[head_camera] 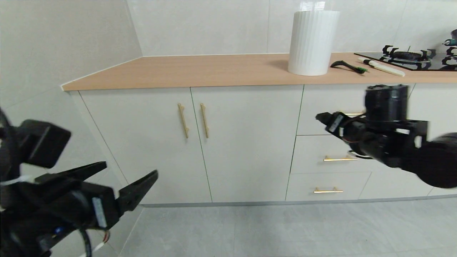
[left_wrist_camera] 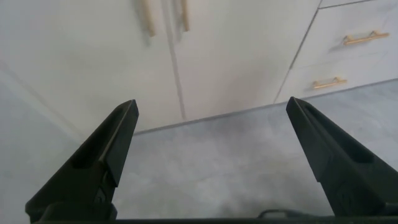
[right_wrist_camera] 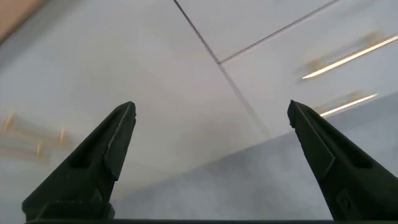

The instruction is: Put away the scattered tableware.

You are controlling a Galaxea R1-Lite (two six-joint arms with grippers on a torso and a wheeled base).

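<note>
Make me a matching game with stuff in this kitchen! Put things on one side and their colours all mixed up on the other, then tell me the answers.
Things:
1. tall jar
2. cupboard handles
3. stove burner
4. countertop

Colours:
A. black
B. light brown
C. white
D. gold

Right pairs: 1-C, 2-D, 3-A, 4-B.
</note>
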